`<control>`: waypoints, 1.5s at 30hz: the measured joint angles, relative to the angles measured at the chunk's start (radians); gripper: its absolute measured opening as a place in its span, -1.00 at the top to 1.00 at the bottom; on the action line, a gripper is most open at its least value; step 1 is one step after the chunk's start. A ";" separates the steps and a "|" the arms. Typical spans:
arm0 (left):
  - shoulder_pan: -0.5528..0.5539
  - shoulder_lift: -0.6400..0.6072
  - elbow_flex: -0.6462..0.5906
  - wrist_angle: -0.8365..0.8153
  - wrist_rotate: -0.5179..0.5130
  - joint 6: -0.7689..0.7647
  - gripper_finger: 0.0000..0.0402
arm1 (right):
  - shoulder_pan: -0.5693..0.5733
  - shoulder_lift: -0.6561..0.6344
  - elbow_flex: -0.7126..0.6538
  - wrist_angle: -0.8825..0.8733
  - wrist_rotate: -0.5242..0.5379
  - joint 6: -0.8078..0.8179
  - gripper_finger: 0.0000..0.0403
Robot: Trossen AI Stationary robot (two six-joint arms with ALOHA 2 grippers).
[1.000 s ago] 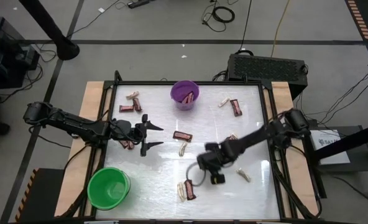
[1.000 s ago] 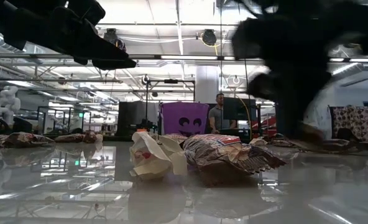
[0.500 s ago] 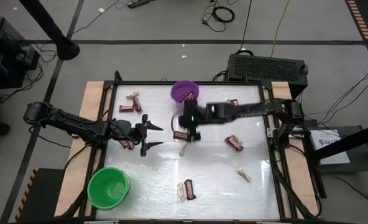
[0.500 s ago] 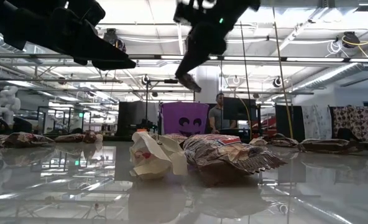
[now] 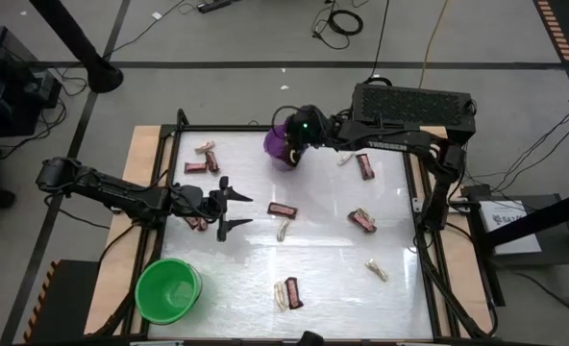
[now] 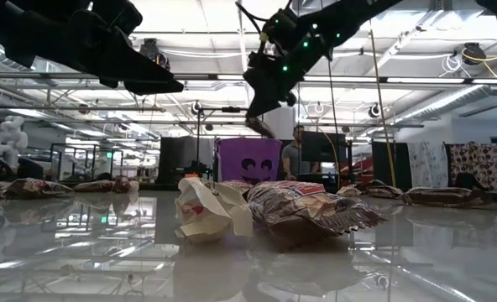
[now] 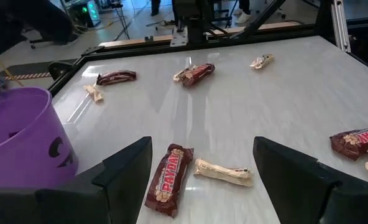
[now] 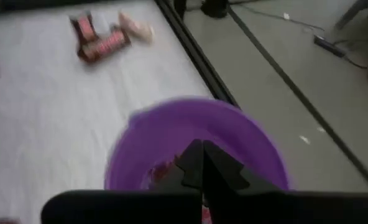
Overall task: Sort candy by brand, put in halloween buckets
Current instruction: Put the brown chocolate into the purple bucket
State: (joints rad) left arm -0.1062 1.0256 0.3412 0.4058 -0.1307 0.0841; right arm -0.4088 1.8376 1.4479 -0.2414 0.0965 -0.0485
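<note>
The right hand [image 5: 292, 146] has swung from the middle of the desk [image 5: 333, 274] to the far edge and now hangs over the purple bucket [image 5: 276, 146], fingers clenched together; whether anything is pinched between them cannot be told. From the right wrist the bucket's open mouth lies directly below the fingertips, a dark bar inside. The left hand [image 5: 238, 210] has not moved: it waits above the left-centre of the desk, fingers spread wide and grasping nothing.

Candy lies scattered across the glossy white top. A maroon bar [image 5: 282, 209] and a pale twisted piece [image 5: 283, 231] sit just ahead of the left hand. Another bar [image 5: 363, 220] rests right of centre, one more [image 5: 364, 166] near the far right corner, a pale piece [image 5: 377, 270] lower right, and a pair [image 5: 287, 292] by the near edge. A small cluster [image 5: 204, 160] sits at far left. The green bucket [image 5: 168, 289] stands at the near left corner. The near right stretch is open.
</note>
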 joint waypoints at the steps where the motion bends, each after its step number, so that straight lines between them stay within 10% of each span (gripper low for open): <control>1: 0.000 0.000 0.000 -0.002 0.000 0.000 -0.42 | -0.004 0.006 0.000 0.023 -0.017 0.019 1.00; 15: -0.002 0.000 0.000 -0.005 0.001 -0.026 -0.42 | -0.018 0.007 0.000 0.036 -0.019 0.075 0.52; 23: -0.002 0.000 0.000 -0.006 0.003 -0.026 -0.42 | -0.084 -0.106 0.000 -0.274 0.043 0.037 0.21; 32: -0.002 0.000 0.000 -0.031 0.003 -0.027 -0.42 | -0.216 -0.146 -0.070 -0.744 0.115 0.195 0.17; 45: -0.002 0.000 0.000 -0.030 0.003 -0.027 -0.42 | -0.299 -0.146 -0.338 -0.706 0.104 0.275 0.17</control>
State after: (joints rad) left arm -0.1078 1.0256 0.3416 0.3756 -0.1272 0.0574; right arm -0.7074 1.6917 1.1096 -0.9471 0.2008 0.2264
